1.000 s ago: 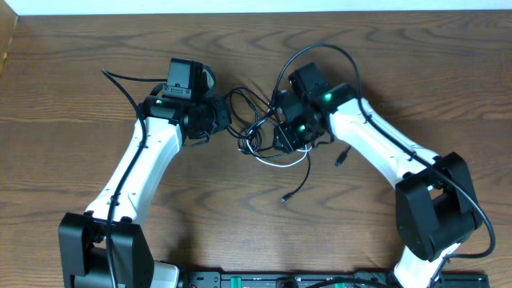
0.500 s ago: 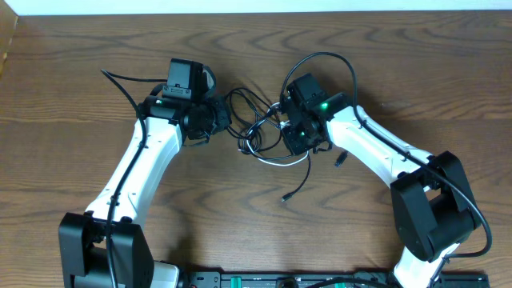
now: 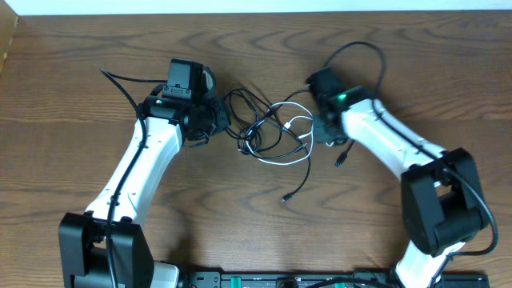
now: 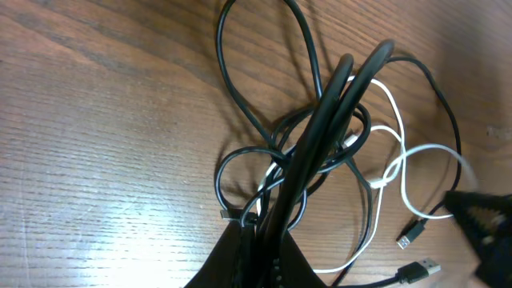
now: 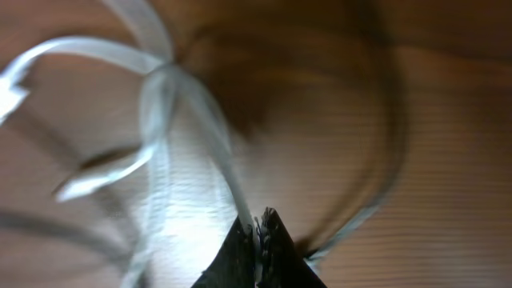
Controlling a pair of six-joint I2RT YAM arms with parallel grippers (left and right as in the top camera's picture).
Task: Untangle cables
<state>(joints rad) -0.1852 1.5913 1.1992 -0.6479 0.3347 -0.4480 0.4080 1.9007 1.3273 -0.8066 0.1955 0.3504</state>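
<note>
Nearest the left wrist camera, the left gripper (image 4: 262,254) has its fingers pressed together on a doubled strand of black cable (image 4: 336,104). The strand sticks out slack from the grip. I read this as an anchoring hold, meant to stop the bundle sliding while the other side pulls. Just beyond, black loops cross and knot on the wooden table (image 4: 80,120). A white cable (image 4: 404,172) threads through them, and two small USB plugs (image 4: 416,232) lie loose to the right.

The right wrist view is blurred. It shows the right gripper (image 5: 260,232) clamped shut on the white cable, which leaves the fingertips and forks into pale loops. The grip looks intended to draw the white cord clear of the black ones.

From overhead, a loose black cable end (image 3: 284,198) trails toward the robot's edge of the table. Past it, the tangle (image 3: 264,136) lies mid-table between the two grippers. The left arm (image 3: 136,168) reaches from the near left corner, forearm angled up and inward, wrist turned toward the knot. The right arm (image 3: 384,148) mirrors it from the near right corner — its gripper sits just right of the knot, with white strands stretching toward it.
</note>
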